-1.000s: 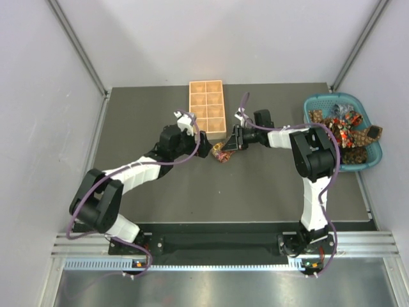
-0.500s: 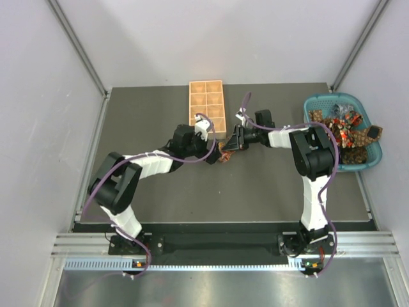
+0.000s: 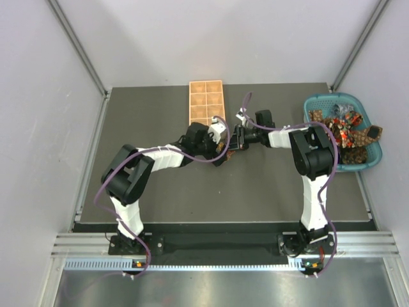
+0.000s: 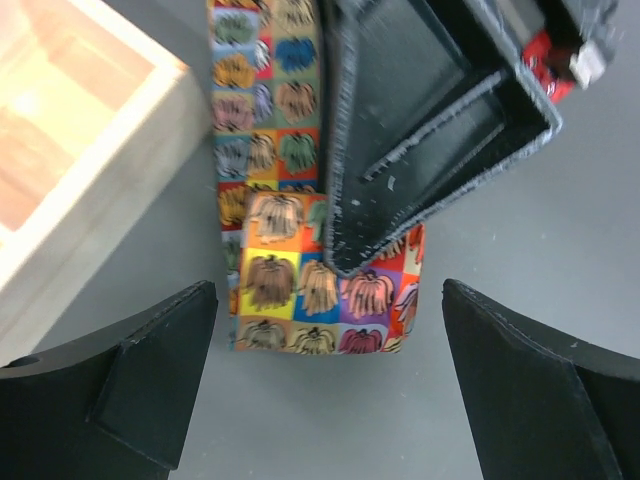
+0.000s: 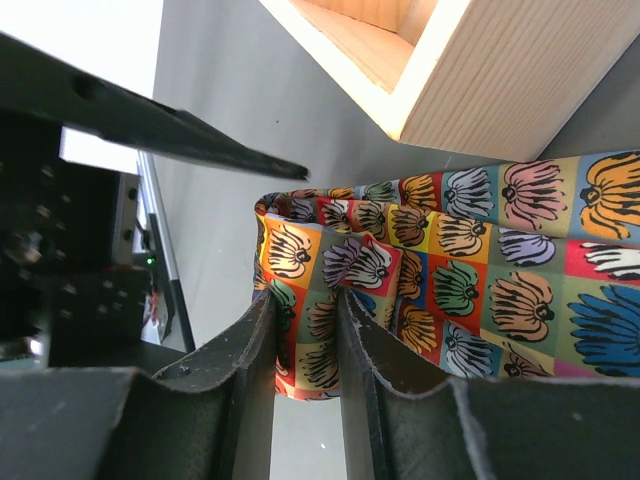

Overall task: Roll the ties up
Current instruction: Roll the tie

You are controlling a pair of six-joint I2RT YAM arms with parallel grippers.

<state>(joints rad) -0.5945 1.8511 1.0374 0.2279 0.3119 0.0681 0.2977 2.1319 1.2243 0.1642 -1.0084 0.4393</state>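
1. My right gripper [image 5: 305, 300] has its jaws drawn almost together, pinching the tie [image 5: 450, 250] near its end; cloth fills the narrow gap between them.
2. My left gripper [image 4: 325, 300] stands fully spread and holds nothing. Its fingertips [image 4: 160, 350] sit at the lower corners of the left wrist frame, either side of the tie's end, apart from the cloth.
3. In the left wrist view the tie [image 4: 270, 200] runs from top to bottom of the frame, its blunt end pointing down. I cannot tell whether that edge is a fold or a roll.
4. In the right wrist view the tie's long axis runs from the right edge towards centre left, where the end curls round the jaws.
5. From above, the tie [image 3: 223, 153] shows as a small patch at frame centre, between the two grippers, mostly hidden by them.
6. The tray [image 3: 206, 102] lies just above the tie; its corner fills the upper left of the left wrist view.
7. More ties [image 3: 342, 128] are heaped in the basket [image 3: 361, 167] at the right edge.
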